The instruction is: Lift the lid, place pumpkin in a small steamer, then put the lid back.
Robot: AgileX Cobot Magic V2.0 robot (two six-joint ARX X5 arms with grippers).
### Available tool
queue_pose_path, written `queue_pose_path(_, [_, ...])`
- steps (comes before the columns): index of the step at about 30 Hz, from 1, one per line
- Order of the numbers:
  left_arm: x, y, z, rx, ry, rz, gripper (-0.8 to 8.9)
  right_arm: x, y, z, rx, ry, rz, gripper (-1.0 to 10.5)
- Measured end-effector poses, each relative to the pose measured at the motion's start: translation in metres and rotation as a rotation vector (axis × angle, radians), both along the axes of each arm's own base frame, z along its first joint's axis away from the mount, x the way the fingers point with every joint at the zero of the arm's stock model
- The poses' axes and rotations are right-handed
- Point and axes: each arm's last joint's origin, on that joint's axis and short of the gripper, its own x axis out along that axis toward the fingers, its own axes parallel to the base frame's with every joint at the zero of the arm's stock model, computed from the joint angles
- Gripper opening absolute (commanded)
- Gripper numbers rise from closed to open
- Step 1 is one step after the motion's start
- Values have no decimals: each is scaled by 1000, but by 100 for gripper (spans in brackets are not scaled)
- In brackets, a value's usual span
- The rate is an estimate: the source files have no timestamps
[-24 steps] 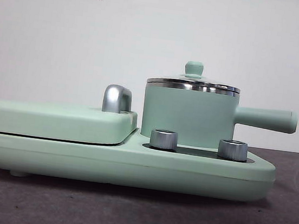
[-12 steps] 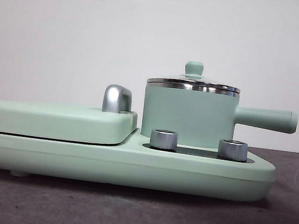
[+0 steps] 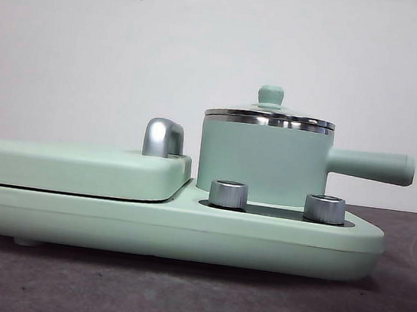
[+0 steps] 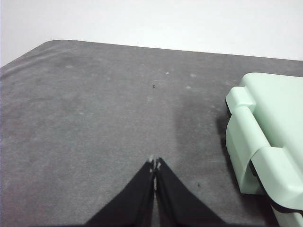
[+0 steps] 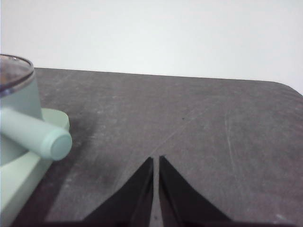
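Lid [image 3: 270, 115] caps small steamer [image 3: 264, 161], beside right gripper [image 5: 155, 161].

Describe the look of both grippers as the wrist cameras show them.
The left gripper and the right gripper each show two matte black jaws that taper to narrow points. The left tips look slightly scuffed pale. No cables, markings or sleeves are visible.
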Motion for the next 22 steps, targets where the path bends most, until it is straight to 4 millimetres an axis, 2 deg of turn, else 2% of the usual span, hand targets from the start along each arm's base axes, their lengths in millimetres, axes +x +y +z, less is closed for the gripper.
queue_pose_path(3, [0,0,0,0,0,0,6,2,0,-10,1,30,15,16])
queue_pose_path(11, [0,0,0,0,0,0,6,1,-3,-17,13,99,42,16])
queue_pose_path(22, [0,0,0,0,0,0,6,1,-3,-16,14,95,37,16])
